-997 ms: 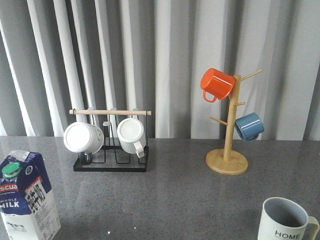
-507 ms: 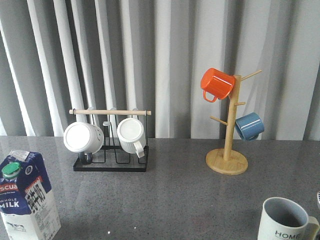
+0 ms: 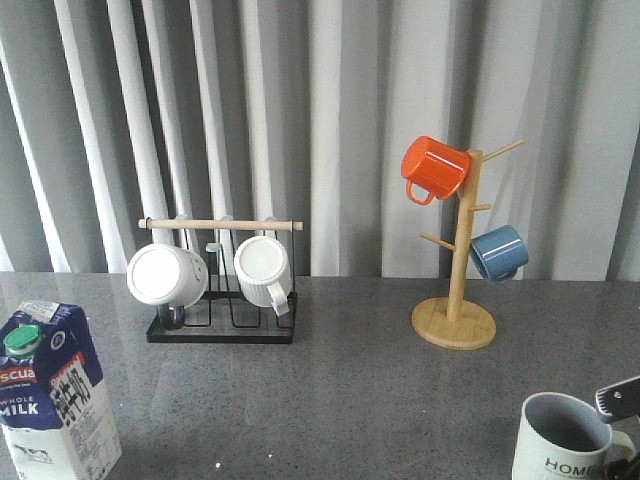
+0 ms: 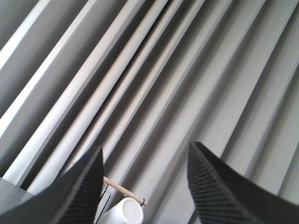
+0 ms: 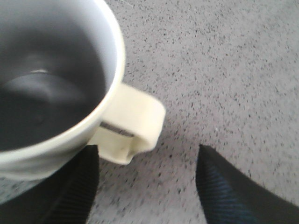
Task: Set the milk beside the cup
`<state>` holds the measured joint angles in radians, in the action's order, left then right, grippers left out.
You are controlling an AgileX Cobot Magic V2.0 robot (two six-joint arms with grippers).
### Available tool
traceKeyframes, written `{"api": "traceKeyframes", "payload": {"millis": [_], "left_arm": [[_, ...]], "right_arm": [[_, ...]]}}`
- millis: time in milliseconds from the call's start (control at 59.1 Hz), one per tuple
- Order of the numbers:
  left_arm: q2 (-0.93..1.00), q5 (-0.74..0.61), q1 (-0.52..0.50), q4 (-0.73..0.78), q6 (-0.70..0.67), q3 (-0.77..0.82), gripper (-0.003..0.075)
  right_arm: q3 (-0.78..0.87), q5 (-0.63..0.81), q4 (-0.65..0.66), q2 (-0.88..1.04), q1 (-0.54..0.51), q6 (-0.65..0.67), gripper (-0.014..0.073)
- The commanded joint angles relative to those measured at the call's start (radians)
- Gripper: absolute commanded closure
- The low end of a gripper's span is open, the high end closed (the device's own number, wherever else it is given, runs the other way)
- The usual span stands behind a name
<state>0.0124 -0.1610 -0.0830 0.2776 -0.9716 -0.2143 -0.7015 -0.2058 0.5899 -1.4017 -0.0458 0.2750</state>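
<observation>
Right wrist view, cup interior grey

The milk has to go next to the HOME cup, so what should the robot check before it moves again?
1. Milk upright at the table's near left: ok.
2. Cup upright at near right: ok.
3. Milk next to cup: not ok, far apart.
4. Left gripper open, holding nothing: ok.
5. Right gripper open, clear of the cup's handle: not ok, the handle sits close to its fingers.
6. Table between milk and cup: ok.
</observation>
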Motion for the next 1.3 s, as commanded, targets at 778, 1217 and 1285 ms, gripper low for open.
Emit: {"api": "traceKeyframes", "payload": {"millis": [778, 1217, 1285], "left_arm": [[0.009, -0.052, 0.005, -0.003, -0.003, -0.034, 0.0321], [0.009, -0.052, 0.005, -0.003, -0.003, -0.034, 0.0321], [0.009, -0.052, 0.005, -0.003, -0.003, -0.034, 0.0321]], "right_arm": [[-0.139, 0.196, -0.197, 0.054, 0.316, 0.001, 0.0602], [-0.139, 0.167, -0.205, -0.059, 0.371, 0.002, 0.0514], [-0.138, 0.148, -0.205, -0.059, 0.371, 0.002, 0.0473]]}}
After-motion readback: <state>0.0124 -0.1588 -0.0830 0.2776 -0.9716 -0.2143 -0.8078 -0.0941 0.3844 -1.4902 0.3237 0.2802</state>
